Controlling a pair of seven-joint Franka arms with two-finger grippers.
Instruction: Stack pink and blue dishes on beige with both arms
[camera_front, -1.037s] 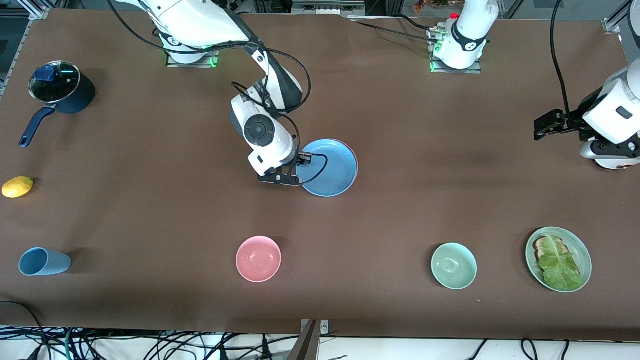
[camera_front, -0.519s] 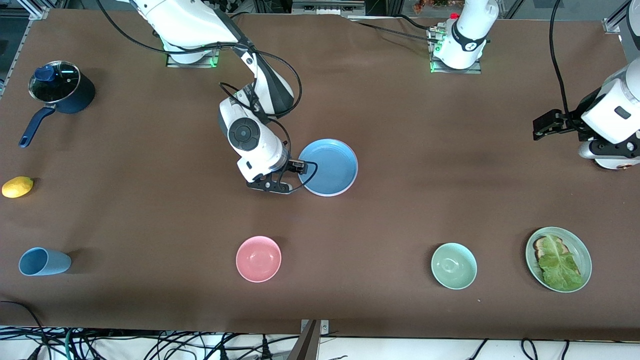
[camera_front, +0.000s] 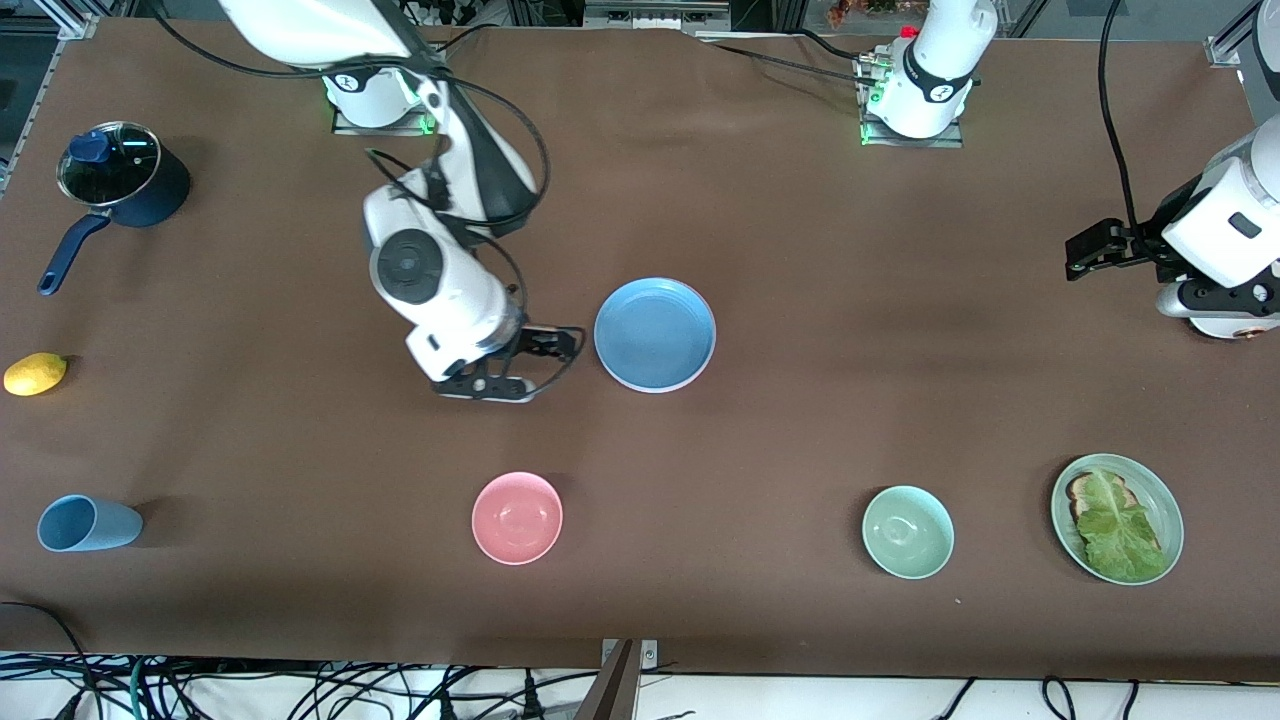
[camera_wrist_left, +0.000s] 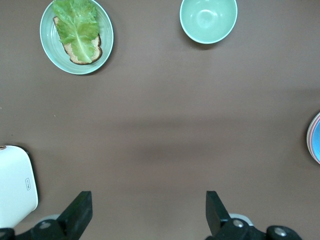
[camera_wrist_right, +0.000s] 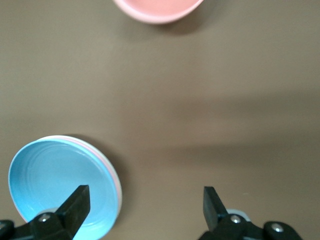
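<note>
The blue plate (camera_front: 655, 335) lies flat in the middle of the table, on top of a stack. A pink plate's rim (camera_wrist_right: 116, 172) peeks out from under it. The beige plate is hidden below; only a thin pale edge shows at the stack's bottom. My right gripper (camera_front: 548, 345) is open and empty, just off the stack's edge toward the right arm's end; in its wrist view the right gripper (camera_wrist_right: 145, 197) has one fingertip over the blue plate (camera_wrist_right: 55, 187). My left gripper (camera_front: 1085, 250) waits open over bare table at the left arm's end, and the left gripper (camera_wrist_left: 148, 200) holds nothing.
A pink bowl (camera_front: 517, 517), a green bowl (camera_front: 908, 532) and a green plate (camera_front: 1168, 500) with lettuce and toast stand nearer the front camera. A blue cup (camera_front: 85, 523), a lemon (camera_front: 35, 373) and a lidded pot (camera_front: 125, 185) sit at the right arm's end.
My right gripper has pulled away from the blue plate's rim toward the right arm's end. The plate stays in place. The left arm has not moved.
</note>
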